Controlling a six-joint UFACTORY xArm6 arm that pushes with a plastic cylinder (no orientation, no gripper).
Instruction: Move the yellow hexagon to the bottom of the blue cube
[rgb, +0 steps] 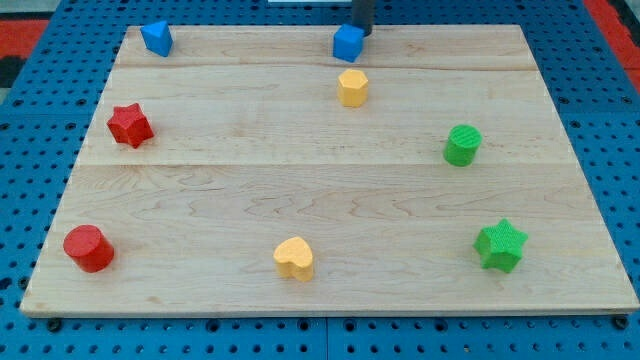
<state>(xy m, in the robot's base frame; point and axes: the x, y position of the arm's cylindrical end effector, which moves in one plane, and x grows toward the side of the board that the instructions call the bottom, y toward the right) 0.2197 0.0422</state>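
Observation:
The yellow hexagon (352, 88) sits on the wooden board near the view's top centre. The blue cube (347, 43) is just above it, at the board's top edge, with a small gap between them. My dark rod comes down from the view's top edge and my tip (361, 33) is at the blue cube's upper right, touching or nearly touching it. The tip is above the yellow hexagon, with the cube between them.
A second blue block (157, 38) is at the top left. A red star (130, 125) and a red cylinder (88, 248) are on the left. A yellow heart (294, 258) is at bottom centre. A green cylinder (462, 145) and a green star (500, 245) are on the right.

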